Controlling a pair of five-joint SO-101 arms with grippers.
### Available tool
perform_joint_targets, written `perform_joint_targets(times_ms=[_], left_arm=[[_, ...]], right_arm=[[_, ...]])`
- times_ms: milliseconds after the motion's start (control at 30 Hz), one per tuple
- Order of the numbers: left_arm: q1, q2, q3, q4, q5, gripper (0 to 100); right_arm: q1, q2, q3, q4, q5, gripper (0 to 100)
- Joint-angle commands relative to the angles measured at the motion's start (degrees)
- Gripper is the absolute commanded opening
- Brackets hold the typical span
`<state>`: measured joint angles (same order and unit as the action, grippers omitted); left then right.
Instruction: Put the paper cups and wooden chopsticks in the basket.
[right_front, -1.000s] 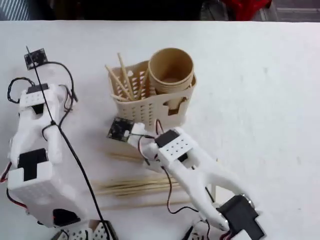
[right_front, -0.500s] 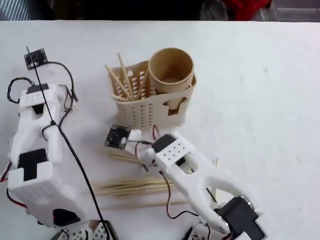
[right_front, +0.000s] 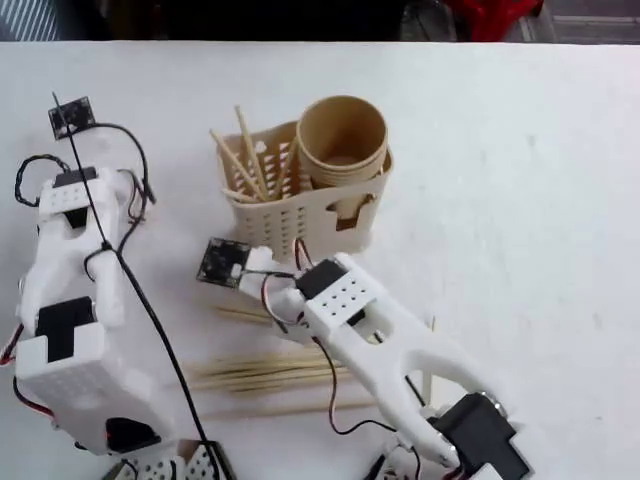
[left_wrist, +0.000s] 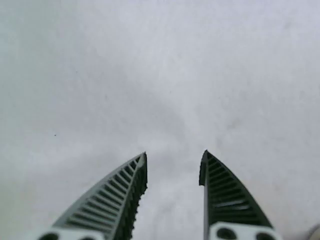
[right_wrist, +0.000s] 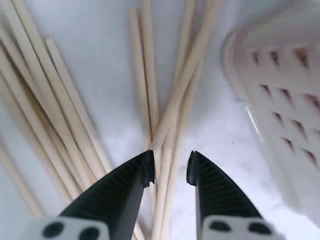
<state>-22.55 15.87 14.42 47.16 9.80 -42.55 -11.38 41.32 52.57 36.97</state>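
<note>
Loose wooden chopsticks (right_front: 265, 373) are seen lying on the tabletop (right_front: 520, 200), near the basket (right_front: 300, 215).
Stacked paper cups (right_front: 342, 140) and further chopsticks (right_front: 243, 155) are held in the basket. The right hand (right_wrist: 169, 169) is poised just over the loose sticks, fingers parted, nothing grasped. The left hand (left_wrist: 173, 160) is held released above bare tabletop.

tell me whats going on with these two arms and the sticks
The right gripper is down among the loose chopsticks lying on the table in front of the basket. Its jaws are open, straddling a couple of sticks and not clamped on them. The paper cups are already stacked in the basket, and a few upright chopsticks stand in the compartment next to them. The left gripper is open over bare table, holding nothing.
</note>
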Motion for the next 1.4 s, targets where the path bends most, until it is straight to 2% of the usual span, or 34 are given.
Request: perform_joint_targets(times_ms=[0, 233, 467, 733, 800, 867, 933, 1367], left_arm=[[-0.1, -0.4, -0.5, -0.9, 0.2, 18], [-0.1, -0.4, -0.4, -0.9, 0.2, 18], [-0.1, -0.4, -0.4, -0.9, 0.2, 18], [-0.1, -0.4, -0.5, -0.8, 0.2, 18], [-0.1, -0.4, -0.5, -0.7, 0.2, 18], [-0.1, -0.4, -0.5, -0.7, 0.2, 18], [-0.1, -0.4, -0.5, -0.6, 0.2, 18], [-0.1, -0.4, -0.5, -0.6, 0.2, 18]], right_arm=[[-0.3, -2.0, 0.7, -4.9, -3.4, 12.2], [-0.3, 1.2, 2.3, -8.8, -7.8, 12.3], [-0.2, 8.0, -1.0, -9.5, -8.1, 12.3], [-0.2, 8.8, -0.6, -9.5, -7.7, 11.9], [-0.2, 8.8, -0.6, -8.6, -7.7, 9.4], [-0.1, 8.8, -0.6, -8.3, -7.7, 2.0], [0.0, 8.8, -0.6, -8.2, -7.7, 2.5], [1.6, -2.8, -0.6, -2.2, -8.2, 4.0]])
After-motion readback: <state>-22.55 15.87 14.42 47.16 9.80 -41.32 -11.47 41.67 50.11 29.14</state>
